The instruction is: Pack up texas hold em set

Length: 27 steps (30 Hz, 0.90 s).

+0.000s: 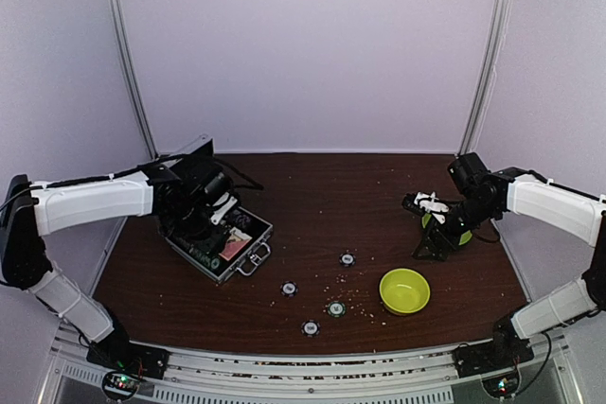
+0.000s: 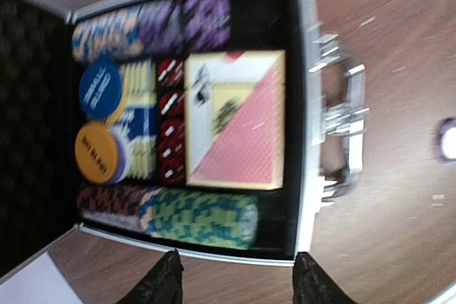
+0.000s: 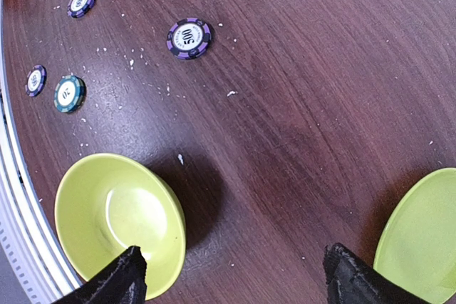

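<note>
Texas hold em set [image 1: 235,251]: its silver aluminium case [image 2: 305,69] lies open near the left edge of the table [image 1: 322,186]. The black-lined lid is raised on the far-left side and the metal handle [image 2: 343,126] faces the near-right.

Contents noted inside the case:
- 1 card deck [image 2: 239,122] with a pink patterned back, lying flat in the middle.
- Red dice in a row, just beside the deck.
- A row of purple and orange-striped chips [image 2: 182,23] along one side wall, and a row of green-striped chips [image 2: 206,218] along the opposite wall.
- 1 blue round button [image 2: 100,89] and 1 orange round button [image 2: 98,151], side by side near the lid hinge.

Outside the case, 4 loose chips rest flat on the table between the case and the lime-green bowl [image 1: 404,290], toward the near edge. 3 are purple-rimmed, the nearest to the bowl's far side [image 3: 189,38]; 1 is teal [image 3: 69,94]. Pale specks are scattered around them.

Left gripper [image 2: 239,274] hangs directly above the open case, jaws moderately apart with nothing between them.

Right gripper [image 3: 231,275] hangs over the right side of the table, between the bowl and a second lime-green bowl [image 3: 422,240], jaws spread wide and empty.
</note>
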Motion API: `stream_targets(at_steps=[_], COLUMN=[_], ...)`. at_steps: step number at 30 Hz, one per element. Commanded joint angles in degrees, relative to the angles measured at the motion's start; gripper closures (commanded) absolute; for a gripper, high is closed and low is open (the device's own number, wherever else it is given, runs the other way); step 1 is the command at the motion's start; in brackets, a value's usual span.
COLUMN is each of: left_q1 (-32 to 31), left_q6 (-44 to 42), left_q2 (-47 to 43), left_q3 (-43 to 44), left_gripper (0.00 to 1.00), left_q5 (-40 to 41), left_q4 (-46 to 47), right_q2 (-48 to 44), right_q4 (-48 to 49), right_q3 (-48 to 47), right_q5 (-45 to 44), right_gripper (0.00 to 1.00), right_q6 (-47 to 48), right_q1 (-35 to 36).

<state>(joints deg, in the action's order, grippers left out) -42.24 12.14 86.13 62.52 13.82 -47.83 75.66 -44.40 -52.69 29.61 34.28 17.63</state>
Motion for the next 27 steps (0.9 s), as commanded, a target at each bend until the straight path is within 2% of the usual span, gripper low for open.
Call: stream_targets(at_steps=[1, 6, 13, 19, 27], left_q1=[-3.97, -10.97, -22.1, -25.72, -26.14], left_q6=[-1.15, -0.56, -4.8, -9.09, -9.98], left_q2=[-1.73, 7.24, 25.79, 35.32, 39.15], left_q3=[3.38, 9.34, 26.13, 34.35, 35.24], left_gripper=[0.45, 0.49, 0.51, 0.49, 0.48], left_q5=[-11.96, -16.18, -15.16, -17.37, -20.47], left_q4=[4.68, 8.44, 6.23, 3.86, 3.89], right_q2=[0.5, 0.17, -0.51, -0.74, -0.91], right_q4=[-0.77, -0.86, -0.68, -0.77, -0.77], right_q3=[-1.54, -1.54, -1.37, -1.37, -1.37], right_q5=[0.27, 0.24, 0.05, 0.03, -0.19], right_gripper=[0.13, 0.13, 0.13, 0.13, 0.13], right_q6=[0.17, 0.08, 0.02, 0.13, 0.17], right_q1=[-0.05, -0.09, -0.1, -0.06, -0.13])
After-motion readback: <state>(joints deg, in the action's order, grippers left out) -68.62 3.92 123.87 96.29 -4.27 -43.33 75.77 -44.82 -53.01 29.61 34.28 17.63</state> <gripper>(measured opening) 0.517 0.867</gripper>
